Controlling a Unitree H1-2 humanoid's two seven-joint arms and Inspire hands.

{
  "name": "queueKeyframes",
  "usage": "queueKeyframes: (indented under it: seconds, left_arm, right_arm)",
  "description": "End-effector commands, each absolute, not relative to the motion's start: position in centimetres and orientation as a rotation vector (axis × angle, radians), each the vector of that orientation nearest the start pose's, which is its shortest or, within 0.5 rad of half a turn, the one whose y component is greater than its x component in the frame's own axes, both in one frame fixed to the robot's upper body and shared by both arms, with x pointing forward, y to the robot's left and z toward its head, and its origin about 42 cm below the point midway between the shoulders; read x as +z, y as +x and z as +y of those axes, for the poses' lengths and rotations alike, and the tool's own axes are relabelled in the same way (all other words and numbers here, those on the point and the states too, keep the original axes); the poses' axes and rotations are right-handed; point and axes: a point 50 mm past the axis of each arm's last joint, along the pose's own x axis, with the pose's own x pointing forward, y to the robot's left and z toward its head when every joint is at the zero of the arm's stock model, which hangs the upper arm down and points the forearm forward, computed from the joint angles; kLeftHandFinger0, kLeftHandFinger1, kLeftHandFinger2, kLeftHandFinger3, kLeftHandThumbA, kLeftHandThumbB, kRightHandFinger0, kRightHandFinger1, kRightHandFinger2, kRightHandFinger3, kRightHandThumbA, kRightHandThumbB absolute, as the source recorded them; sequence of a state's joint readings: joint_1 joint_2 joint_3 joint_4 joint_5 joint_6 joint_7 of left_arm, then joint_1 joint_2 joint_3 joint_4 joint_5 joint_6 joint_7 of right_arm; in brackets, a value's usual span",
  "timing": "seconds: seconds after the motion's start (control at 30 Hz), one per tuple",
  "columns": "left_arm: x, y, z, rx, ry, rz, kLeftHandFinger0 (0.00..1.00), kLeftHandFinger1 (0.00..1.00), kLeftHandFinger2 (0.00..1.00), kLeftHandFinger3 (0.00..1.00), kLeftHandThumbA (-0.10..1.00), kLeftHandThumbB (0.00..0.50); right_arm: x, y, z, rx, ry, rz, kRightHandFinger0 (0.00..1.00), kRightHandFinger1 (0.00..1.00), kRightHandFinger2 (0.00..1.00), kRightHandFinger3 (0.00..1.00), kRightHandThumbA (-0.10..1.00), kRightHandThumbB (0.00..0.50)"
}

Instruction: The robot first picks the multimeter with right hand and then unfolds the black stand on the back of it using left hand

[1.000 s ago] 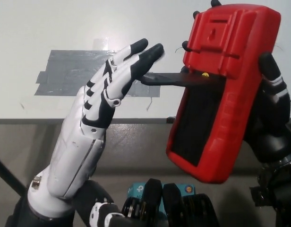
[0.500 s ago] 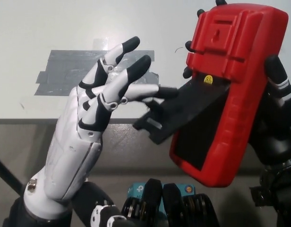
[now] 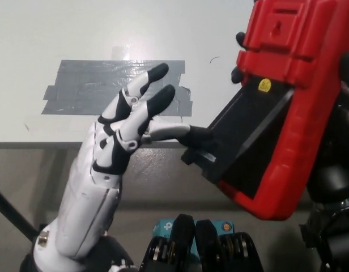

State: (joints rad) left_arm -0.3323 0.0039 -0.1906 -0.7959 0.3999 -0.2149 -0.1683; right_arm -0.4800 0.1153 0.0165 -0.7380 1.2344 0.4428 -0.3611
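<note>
The black right hand (image 3: 339, 170) grips the red plastic-cased multimeter (image 3: 288, 107) aloft, back facing us. The white left hand (image 3: 115, 153), fingers spread, touches the flat black stand (image 3: 239, 136), only partly swung out.

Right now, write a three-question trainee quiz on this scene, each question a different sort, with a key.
1. True or false: the red multimeter lies flat on the white table.
2. Which robot hand touches the black stand? A) the white left robot hand B) the black right robot hand C) neither
3. Fill in: the grey patch on the table behind the left robot hand is ______.

Key:
1. False; it is held up off the table, back facing the camera.
2. A; one of its fingertips meets the stand's free lower end, which sits only slightly out from the case.
3. Tape.
</note>
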Motion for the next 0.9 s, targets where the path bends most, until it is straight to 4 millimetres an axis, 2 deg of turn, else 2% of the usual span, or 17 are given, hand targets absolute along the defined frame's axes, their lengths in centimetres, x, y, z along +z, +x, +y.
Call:
queueKeyframes:
  seconds: [0.0, 0.03, 0.07, 0.1, 0.17, 0.2, 0.23, 0.27, 0.33, 0.4, 0.43, 0.5, 0.53, 0.7, 0.77, 0.83, 0.87]
  left_arm:
    - [36.7, 21.6, 13.4, -0.204, 0.437, -1.379, 1.00, 0.48, 0.62, 1.00, 1.00, 0.460]
    - [36.6, 21.4, 13.2, -0.195, 0.424, -1.381, 1.00, 0.48, 0.62, 1.00, 1.00, 0.454]
    - [36.5, 21.4, 13.1, -0.198, 0.419, -1.382, 1.00, 0.51, 0.64, 1.00, 1.00, 0.452]
    - [36.4, 21.3, 13.0, -0.195, 0.409, -1.371, 1.00, 0.58, 0.67, 1.00, 1.00, 0.474]
    - [36.3, 21.2, 12.8, -0.196, 0.396, -1.363, 1.00, 0.67, 0.69, 1.00, 1.00, 0.478]
    - [36.4, 21.2, 12.7, -0.189, 0.404, -1.373, 1.00, 0.69, 0.70, 1.00, 1.00, 0.487]
    - [36.4, 21.3, 12.7, -0.193, 0.410, -1.377, 1.00, 0.76, 0.76, 1.00, 1.00, 0.488]
    - [36.3, 21.3, 12.4, -0.189, 0.402, -1.363, 1.00, 0.89, 0.84, 1.00, 1.00, 0.499]
    - [36.5, 21.3, 12.1, -0.217, 0.388, -1.359, 1.00, 1.00, 0.94, 1.00, 1.00, 0.472]
    - [36.4, 21.4, 11.8, -0.205, 0.401, -1.363, 1.00, 1.00, 0.97, 1.00, 1.00, 0.468]
    - [36.4, 21.4, 11.7, -0.188, 0.426, -1.374, 1.00, 1.00, 0.97, 1.00, 1.00, 0.459]
    - [36.3, 21.4, 11.6, -0.181, 0.431, -1.371, 1.00, 1.00, 1.00, 1.00, 1.00, 0.494]
    - [36.2, 21.4, 11.5, -0.178, 0.428, -1.377, 1.00, 1.00, 0.99, 1.00, 1.00, 0.497]
    - [35.9, 21.5, 11.1, -0.137, 0.502, -1.423, 1.00, 1.00, 1.00, 1.00, 1.00, 0.454]
    - [35.6, 21.4, 10.9, -0.125, 0.508, -1.423, 1.00, 1.00, 1.00, 1.00, 1.00, 0.473]
    - [35.4, 21.4, 10.8, -0.093, 0.544, -1.456, 1.00, 1.00, 1.00, 1.00, 1.00, 0.437]
    - [35.3, 21.3, 10.8, -0.096, 0.548, -1.453, 1.00, 1.00, 1.00, 1.00, 1.00, 0.438]
  right_arm:
    - [40.9, 26.1, -12.8, 0.780, 1.192, -0.534, 0.00, 0.10, 0.54, 0.55, -0.10, 0.124]
    - [41.0, 25.8, -12.7, 0.761, 1.199, -0.543, 0.00, 0.14, 0.62, 0.55, -0.10, 0.116]
    - [41.1, 25.7, -12.6, 0.747, 1.203, -0.545, 0.00, 0.14, 0.63, 0.52, -0.10, 0.122]
    - [41.2, 25.5, -12.6, 0.743, 1.214, -0.542, 0.00, 0.16, 0.66, 0.58, -0.10, 0.120]
    - [41.3, 25.3, -12.5, 0.739, 1.221, -0.536, 0.00, 0.19, 0.70, 0.58, -0.10, 0.119]
    - [41.4, 25.1, -12.4, 0.736, 1.229, -0.535, 0.00, 0.20, 0.71, 0.63, -0.10, 0.117]
    - [41.4, 25.0, -12.4, 0.729, 1.227, -0.539, 0.00, 0.20, 0.72, 0.65, -0.10, 0.108]
    - [41.5, 24.9, -12.4, 0.725, 1.231, -0.540, 0.00, 0.21, 0.73, 0.68, -0.10, 0.102]
    - [41.5, 24.8, -12.3, 0.706, 1.233, -0.547, 0.00, 0.22, 0.73, 0.50, -0.10, 0.095]
    - [41.5, 24.7, -12.3, 0.689, 1.233, -0.551, 0.00, 0.23, 0.74, 0.45, -0.10, 0.092]
    - [41.5, 24.6, -12.3, 0.679, 1.236, -0.549, 0.00, 0.23, 0.74, 0.38, -0.10, 0.096]
    - [41.5, 24.6, -12.3, 0.659, 1.243, -0.548, 0.00, 0.23, 0.73, 0.46, -0.10, 0.101]
    - [41.5, 24.6, -12.3, 0.656, 1.249, -0.546, 0.00, 0.24, 0.73, 0.43, -0.10, 0.100]
    - [41.5, 24.5, -12.3, 0.610, 1.234, -0.543, 0.00, 0.25, 0.76, 0.47, -0.10, 0.100]
    - [41.6, 24.6, -12.2, 0.604, 1.243, -0.542, 0.00, 0.28, 0.79, 0.36, -0.10, 0.093]
    - [41.7, 24.6, -12.2, 0.591, 1.253, -0.538, 0.00, 0.29, 0.81, 0.29, -0.10, 0.101]
    - [41.7, 24.6, -12.2, 0.581, 1.258, -0.539, 0.00, 0.31, 0.82, 0.34, -0.10, 0.102]
